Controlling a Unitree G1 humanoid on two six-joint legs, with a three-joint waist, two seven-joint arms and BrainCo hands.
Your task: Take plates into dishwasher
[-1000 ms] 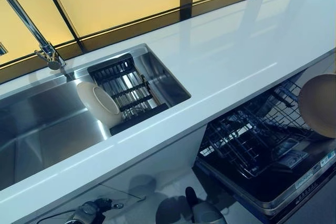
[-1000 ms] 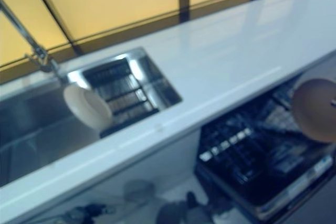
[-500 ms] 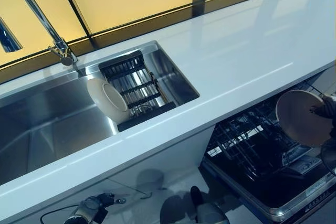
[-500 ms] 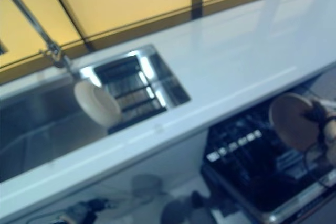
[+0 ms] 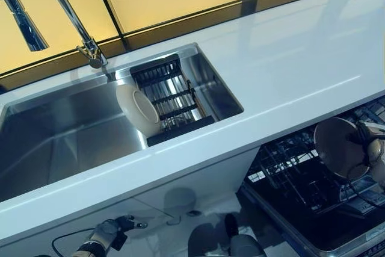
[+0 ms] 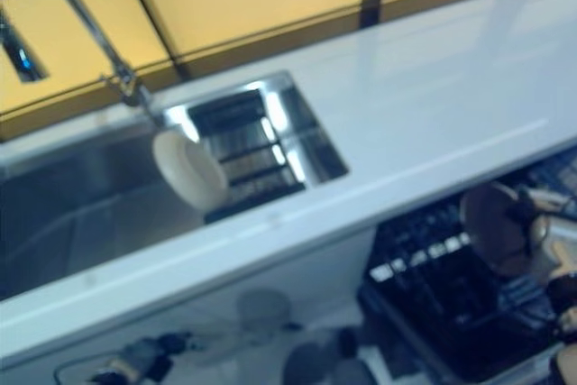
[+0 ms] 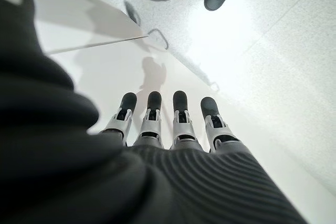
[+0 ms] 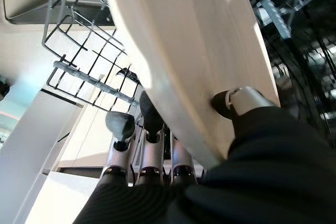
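Your right hand (image 5: 372,148) pinches a cream plate (image 5: 338,146) on edge, thumb on one face and fingers (image 8: 150,124) behind, with the dishwasher rack (image 5: 289,167) just below it. Your left hand (image 5: 108,233) hangs low with fingers straight, well apart from the second plate (image 5: 138,109) leaning in the sink rack (image 5: 171,94).

The right hand (image 5: 368,148) is low at the right, thumb (image 8: 237,100) on one face of a plate (image 5: 338,147) and fingers (image 8: 149,124) behind the other, pinching it. The left hand (image 5: 108,231) hangs low at the lower left, fingers (image 7: 179,116) straight and empty.
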